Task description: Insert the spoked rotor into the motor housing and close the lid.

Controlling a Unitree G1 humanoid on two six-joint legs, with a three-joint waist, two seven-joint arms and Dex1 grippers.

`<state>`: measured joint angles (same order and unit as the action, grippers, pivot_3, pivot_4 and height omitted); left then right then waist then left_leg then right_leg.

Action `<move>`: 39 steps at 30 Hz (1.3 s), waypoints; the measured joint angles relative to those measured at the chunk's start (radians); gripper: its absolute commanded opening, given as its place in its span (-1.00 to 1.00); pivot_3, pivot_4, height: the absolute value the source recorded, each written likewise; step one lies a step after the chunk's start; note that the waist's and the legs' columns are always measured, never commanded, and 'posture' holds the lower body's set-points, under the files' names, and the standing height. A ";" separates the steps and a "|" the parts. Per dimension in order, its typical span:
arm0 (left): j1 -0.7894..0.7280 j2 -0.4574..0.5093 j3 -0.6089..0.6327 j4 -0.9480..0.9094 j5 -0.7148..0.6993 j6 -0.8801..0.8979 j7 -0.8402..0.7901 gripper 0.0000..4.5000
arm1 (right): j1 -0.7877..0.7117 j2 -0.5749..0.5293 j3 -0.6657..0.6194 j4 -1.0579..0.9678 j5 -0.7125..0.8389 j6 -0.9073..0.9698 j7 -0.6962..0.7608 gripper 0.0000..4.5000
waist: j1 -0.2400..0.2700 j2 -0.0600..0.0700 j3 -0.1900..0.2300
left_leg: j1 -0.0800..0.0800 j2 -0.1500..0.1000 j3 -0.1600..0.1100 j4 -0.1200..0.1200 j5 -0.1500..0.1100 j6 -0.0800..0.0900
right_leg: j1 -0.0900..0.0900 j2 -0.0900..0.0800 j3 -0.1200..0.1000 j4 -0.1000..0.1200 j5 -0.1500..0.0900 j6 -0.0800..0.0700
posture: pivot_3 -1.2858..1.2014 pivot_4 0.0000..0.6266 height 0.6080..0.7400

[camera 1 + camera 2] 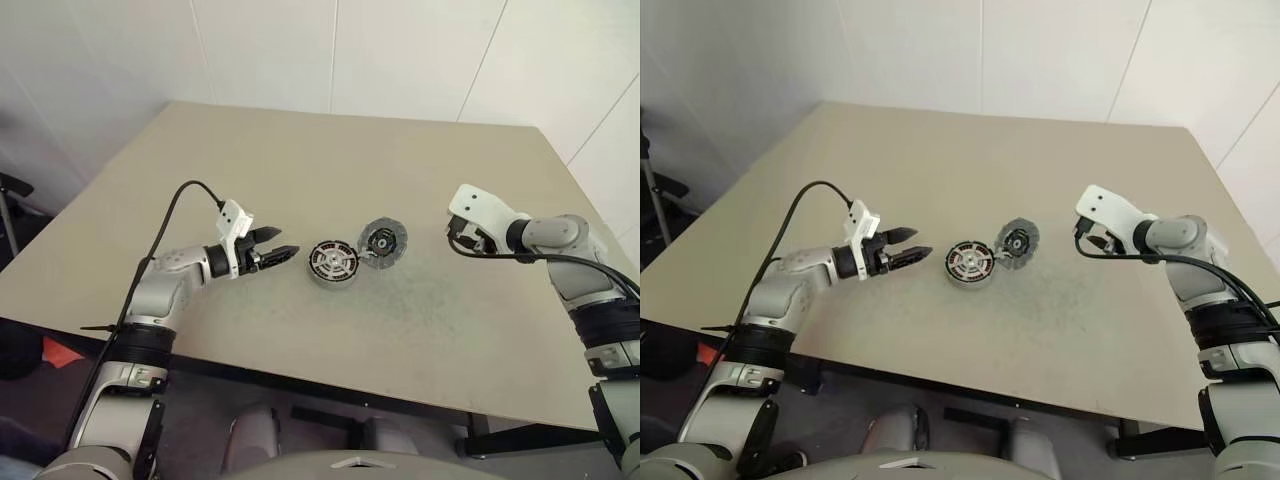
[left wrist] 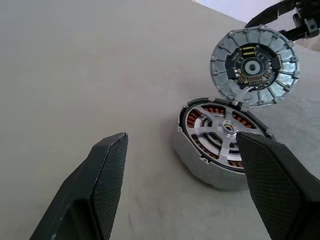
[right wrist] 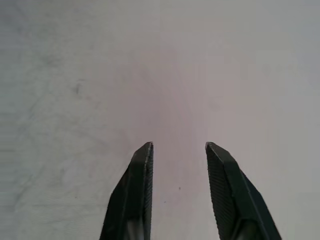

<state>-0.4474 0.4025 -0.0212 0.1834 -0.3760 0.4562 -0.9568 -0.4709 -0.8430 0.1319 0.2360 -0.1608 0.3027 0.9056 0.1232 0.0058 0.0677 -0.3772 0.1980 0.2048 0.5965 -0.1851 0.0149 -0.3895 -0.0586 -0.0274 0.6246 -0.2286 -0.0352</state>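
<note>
**A:** Where does everything sit?

**B:** A beige table (image 1: 300,170) seen from above. Near its middle stands the round metal housing (image 1: 332,265), with the spoked rotor (image 2: 220,134) already seated inside it, copper windings visible between the spokes. The lid (image 1: 383,240) is hinged at the housing's far right edge and stands tilted up, its inner face with a small circuit ring showing.

**A:** And the grippers?

**B:** The left gripper (image 1: 276,246) hovers just left of the housing, pointing at it, its two black fingers spread wide with nothing between them. The right gripper (image 3: 178,150) is well off to the right of the lid, over bare table, its fingers parted a little and empty.

**A:** So what is left?

**B:** By my reading, only the closing of the lid.

**A:** What could go wrong?

**B:** Several things, I judge. The housing looks loose on the table, so a push on the lid from the side could slide or tip it instead of swinging the lid down. The left fingers are close enough that a forward move might knock the housing away. If the rotor sits slightly proud or crooked, the lid may stop short and not close flat. A hard push might also strain the hinge.
</note>
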 measured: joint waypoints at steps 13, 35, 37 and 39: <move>0.019 -0.016 -0.015 -0.006 0.003 0.019 0.016 0.64 | 0.027 0.117 0.029 -0.262 0.195 0.135 0.098 -0.99 | 0.000 0.001 0.000 | 0.001 0.000 0.000 0.000 0.000 0.000 | 0.001 0.000 0.000 -0.001 0.000 0.000 | 0.03 -1.00 1.00; 0.057 -0.042 -0.029 -0.006 0.048 -0.039 0.111 0.64 | -0.087 0.390 0.207 -0.112 0.129 0.056 -0.008 -0.99 | -0.010 0.001 -0.001 | 0.002 0.000 0.000 -0.001 0.001 -0.001 | 0.002 0.000 0.001 -0.001 0.000 0.000 | 0.03 -1.00 1.00; 0.057 -0.036 -0.027 -0.007 0.048 -0.039 0.117 0.64 | -0.082 0.393 0.207 -0.112 0.129 0.052 -0.007 -0.99 | -0.013 0.000 -0.001 | 0.003 0.000 -0.001 -0.001 0.000 -0.001 | 0.003 0.000 0.001 -0.001 0.000 0.000 | 0.03 -1.00 1.00; 0.057 -0.033 -0.024 -0.007 0.048 -0.039 0.124 0.64 | -0.073 0.396 0.207 -0.112 0.130 0.042 -0.007 -0.99 | -0.017 0.000 -0.001 | 0.005 0.000 -0.001 -0.001 0.000 -0.001 | 0.005 0.000 0.001 -0.001 0.000 0.001 | 0.03 -1.00 1.00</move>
<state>-0.3903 0.3690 -0.0455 0.1766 -0.3284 0.4174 -0.8329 -0.5434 -0.4472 0.3393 0.1238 -0.0312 0.3448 0.8984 0.1065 0.0061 0.0668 -0.3722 0.1979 0.2041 0.5956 -0.1847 0.0139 -0.3847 -0.0585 -0.0269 0.6236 -0.2288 -0.0346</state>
